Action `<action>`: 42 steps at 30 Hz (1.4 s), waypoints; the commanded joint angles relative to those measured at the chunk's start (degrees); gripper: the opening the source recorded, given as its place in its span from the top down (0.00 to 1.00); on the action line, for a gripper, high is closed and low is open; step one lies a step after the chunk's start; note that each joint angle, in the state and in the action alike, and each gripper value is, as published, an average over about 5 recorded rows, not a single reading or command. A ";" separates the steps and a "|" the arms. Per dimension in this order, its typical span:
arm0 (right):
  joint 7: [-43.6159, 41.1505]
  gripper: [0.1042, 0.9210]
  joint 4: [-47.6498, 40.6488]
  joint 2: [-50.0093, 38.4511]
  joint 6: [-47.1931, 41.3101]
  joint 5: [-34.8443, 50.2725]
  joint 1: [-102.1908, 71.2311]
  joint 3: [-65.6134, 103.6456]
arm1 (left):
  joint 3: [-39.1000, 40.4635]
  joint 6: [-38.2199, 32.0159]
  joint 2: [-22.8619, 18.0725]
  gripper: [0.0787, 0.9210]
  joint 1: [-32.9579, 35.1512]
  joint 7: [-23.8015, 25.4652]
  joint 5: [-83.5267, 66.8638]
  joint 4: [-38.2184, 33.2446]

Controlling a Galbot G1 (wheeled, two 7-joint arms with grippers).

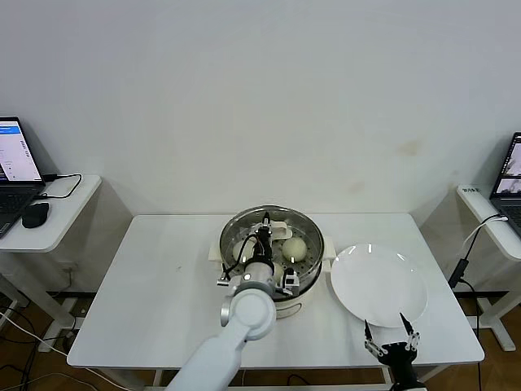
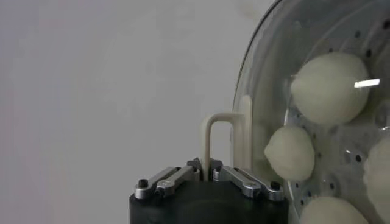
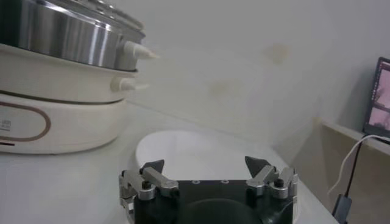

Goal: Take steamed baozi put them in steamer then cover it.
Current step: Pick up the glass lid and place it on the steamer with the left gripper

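A white rectangular table [image 1: 163, 285] fills the middle of the head view. At its centre stands the steamer [image 1: 305, 285], a round shiny stainless-steel pot on a cream-white electric base. At about three o'clock from the pot, just beside it, lies a flat round white plate [image 1: 378, 285] with nothing on it.

Over the pot sits the cover [image 2: 256, 79], a round clear glass lid with a metal rim; from the head view it looks level on the pot. The left gripper [image 2: 207, 167] is above the pot's centre, its jaws shut narrow on the lid's cream-white loop handle [image 2: 210, 137].

The right gripper [image 3: 206, 163] waits at five o'clock from the pot, at the table's near edge beside the plate, jaws spread wide and holding nothing.

Under the glass lie the steamed baozi [image 2: 329, 88], smooth cream-white dome-shaped buns on the perforated steel tray.
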 commanded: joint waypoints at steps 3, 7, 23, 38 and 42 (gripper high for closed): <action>-0.07 0.12 0.18 0.08 0.00 0.03 -0.26 -0.20 | 0.06 -0.11 -1.12 0.92 -0.17 -0.27 0.84 1.39; -0.11 0.12 0.25 0.10 0.03 -0.03 -0.35 -0.20 | 0.00 -0.21 -1.17 0.92 -0.16 -0.54 0.41 1.76; -0.23 0.12 0.15 0.01 0.41 -0.86 -0.64 -0.81 | -0.73 0.12 -1.22 0.86 1.28 -3.74 -4.36 0.60; -0.09 0.12 0.33 0.07 0.94 -1.55 -1.16 -0.87 | -3.19 -3.63 8.48 0.35 18.08 -10.03 -16.51 -23.86; -0.08 0.12 0.44 0.19 1.03 -1.87 -1.34 -1.01 | -7.17 -7.15 12.21 0.21 25.73 -17.63 -32.21 -31.75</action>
